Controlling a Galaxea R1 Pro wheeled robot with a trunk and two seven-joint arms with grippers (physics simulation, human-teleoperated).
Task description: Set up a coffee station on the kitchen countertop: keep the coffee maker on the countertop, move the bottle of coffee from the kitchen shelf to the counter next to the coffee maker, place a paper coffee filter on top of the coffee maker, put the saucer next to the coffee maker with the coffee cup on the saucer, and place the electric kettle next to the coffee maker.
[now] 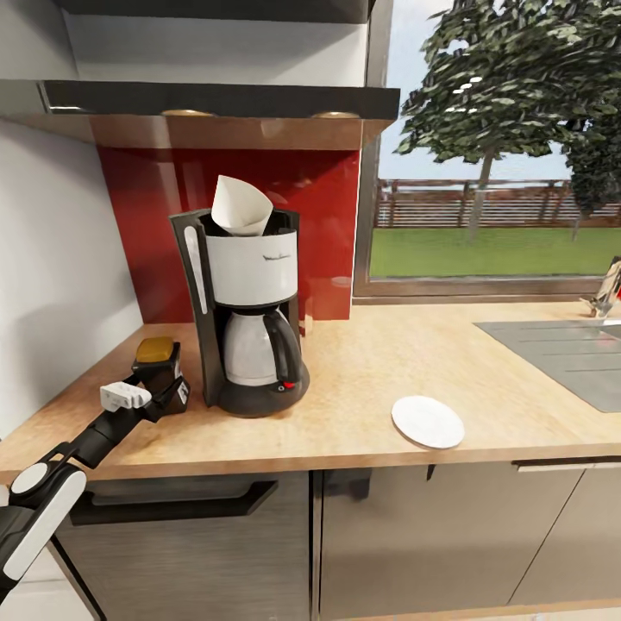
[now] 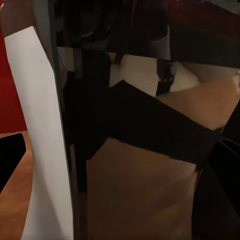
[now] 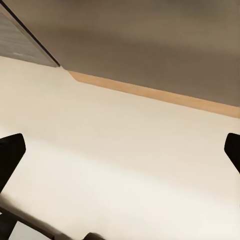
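The left gripper [image 1: 164, 392] is holding the coffee bottle [image 1: 160, 373] just left of the coffee maker [image 1: 246, 319], and should be releasing only once the bottle is standing flat.

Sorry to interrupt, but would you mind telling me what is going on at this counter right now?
The robot is setting up a coffee station. Its left end effector is at the bottle of coffee standing on the countertop beside the coffee maker, which has a paper coffee filter on top. A white saucer lies near the counter's front edge, with nothing on it.
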